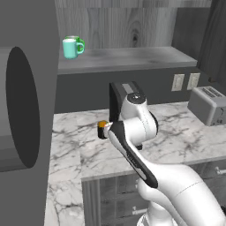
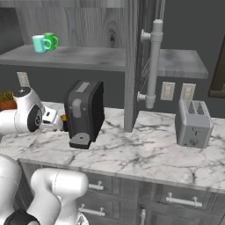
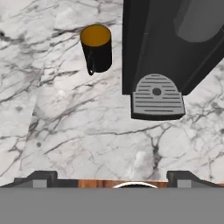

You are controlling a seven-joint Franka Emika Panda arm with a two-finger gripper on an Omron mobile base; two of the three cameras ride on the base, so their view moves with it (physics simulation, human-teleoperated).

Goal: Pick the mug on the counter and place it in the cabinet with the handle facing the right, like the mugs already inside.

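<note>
Mug: small black mug [image 3: 96, 49] with orange inside, upright on the counter [image 3: 78, 131], just beside the black coffee machine [image 3: 170, 48]. In the left base view its orange rim and black body peek out at the arm's edge.
Handle: loop sits on the side of the mug nearer the hand camera, slightly toward the open marble.
Gripper: gripper [image 3: 112, 178] holds nothing, its two tips standing wide apart at the bottom of the hand view; well short of the mug and off to one side of it.
Cabinet: open grey cabinet [image 1: 128, 59] above the counter, with a mint-teal mug [image 1: 70, 48] and a green mug [image 1: 79, 43] at its far left; their handles point right.
Step, by judgement: approach not finished; grasp not yet made.
Risk 1: mug stands close to the machine body, so a finger coming in on that side could strike the machine or shove the mug.
Risk 2: closing across the handle could twist the mug and lose its heading for the shelf.
Risk 3: the lift to the shelf could clip the shelf's front edge.
</note>
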